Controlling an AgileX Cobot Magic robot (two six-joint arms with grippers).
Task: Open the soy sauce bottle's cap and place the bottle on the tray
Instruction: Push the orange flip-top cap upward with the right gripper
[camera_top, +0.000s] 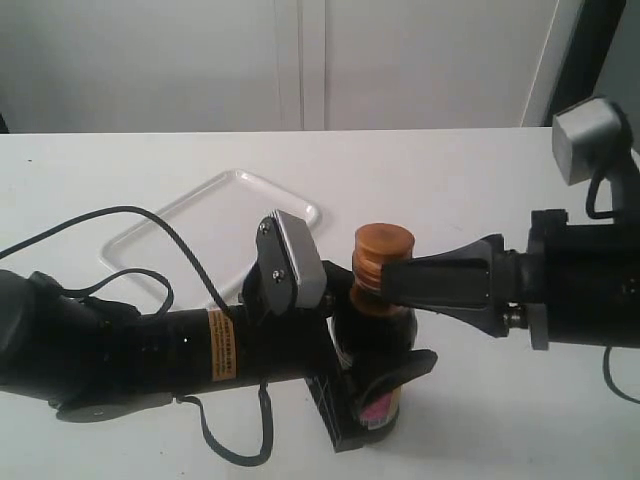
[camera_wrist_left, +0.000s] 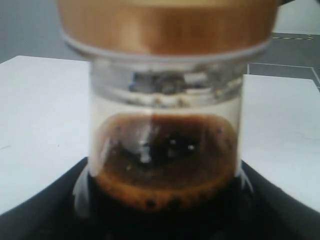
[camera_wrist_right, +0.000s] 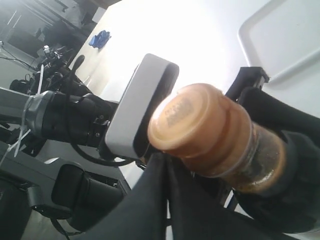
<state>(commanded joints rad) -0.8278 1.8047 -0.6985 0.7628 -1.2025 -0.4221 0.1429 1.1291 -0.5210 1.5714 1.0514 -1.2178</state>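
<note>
White table bears upright soy sauce bottle, left hand gripping, right hand unclear.

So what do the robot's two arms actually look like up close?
Both are matte black. The left arm carries an orange-yellow sticker, loose black cables and a silver-grey camera box. The right arm has a similar grey box. Each gripper has tapered black fingers.

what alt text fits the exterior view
Two black robot arms meet at a soy sauce bottle on a white table: the left pincer grips its body while the right pincer presses at the amber cap. An empty white tray lies behind.
</note>
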